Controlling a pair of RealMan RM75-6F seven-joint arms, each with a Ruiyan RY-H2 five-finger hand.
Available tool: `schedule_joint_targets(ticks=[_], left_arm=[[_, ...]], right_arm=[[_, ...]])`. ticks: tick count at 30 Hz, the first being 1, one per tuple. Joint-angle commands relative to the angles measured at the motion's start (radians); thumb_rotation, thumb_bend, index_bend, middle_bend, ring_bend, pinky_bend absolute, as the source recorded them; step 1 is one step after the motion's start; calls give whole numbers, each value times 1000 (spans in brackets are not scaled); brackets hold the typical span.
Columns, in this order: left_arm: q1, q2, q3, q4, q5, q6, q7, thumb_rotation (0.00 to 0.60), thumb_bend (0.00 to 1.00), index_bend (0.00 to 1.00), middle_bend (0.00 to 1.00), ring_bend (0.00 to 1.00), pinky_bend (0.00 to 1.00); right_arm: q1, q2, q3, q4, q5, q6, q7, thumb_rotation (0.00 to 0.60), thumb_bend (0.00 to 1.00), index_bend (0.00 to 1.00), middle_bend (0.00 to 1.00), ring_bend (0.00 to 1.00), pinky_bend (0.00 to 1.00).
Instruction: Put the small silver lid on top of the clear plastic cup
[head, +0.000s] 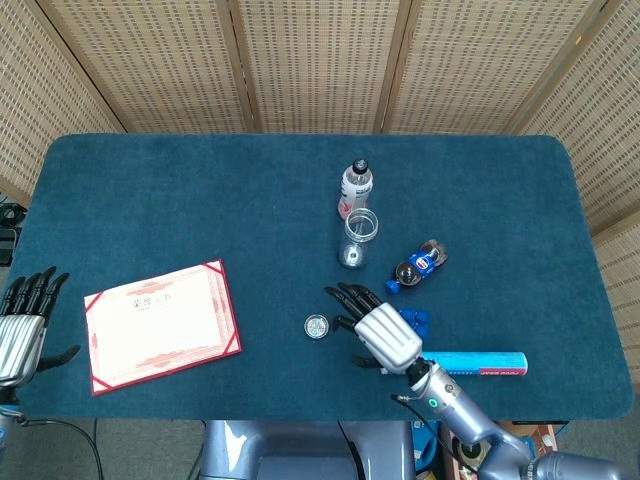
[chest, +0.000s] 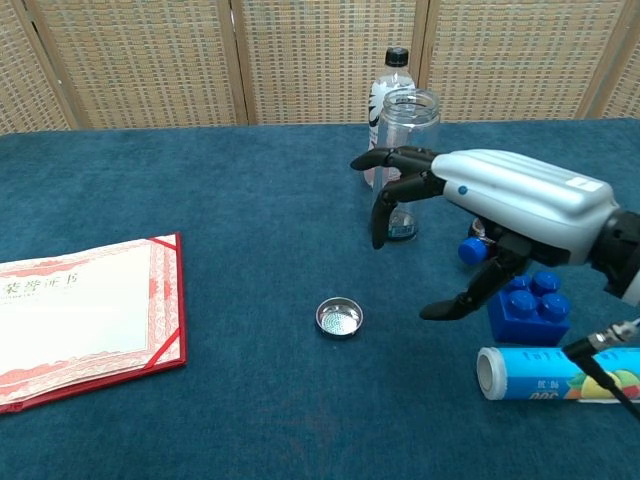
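You are working at a staged test bench, an indoor lab or demo room more than a home. The table (head: 150, 190) is covered edge to edge in dark blue felt and closed in behind by woven rattan folding screens (head: 320, 65), and unrelated props lie scattered on it: a red-bordered certificate (head: 160, 325), a blue toy brick (chest: 528, 305), a small cola bottle (head: 417, 266).

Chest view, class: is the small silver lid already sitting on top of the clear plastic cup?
No, the silver lid lies on the table, apart from the cup.
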Motion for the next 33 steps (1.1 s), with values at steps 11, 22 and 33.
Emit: schedule_joint_targets(ticks=[11, 22, 33], left_arm=[[-6, 3, 4, 11, 1, -15, -33, 600, 127, 0, 0, 0, 0], [-16, -3, 8, 17, 1, -31, -28, 600, 127, 0, 0, 0, 0], [-26, -11, 7, 21, -9, -49, -19, 600, 127, 0, 0, 0, 0]], right_arm=[[70, -111, 29, 69, 103, -65, -71, 600, 341, 469, 151, 0, 186], [102, -156, 27, 138, 169, -98, -68, 600, 486, 469, 147, 0, 186], [131, -220, 28, 217, 215, -117, -53, 600, 510, 468, 150, 0, 188]])
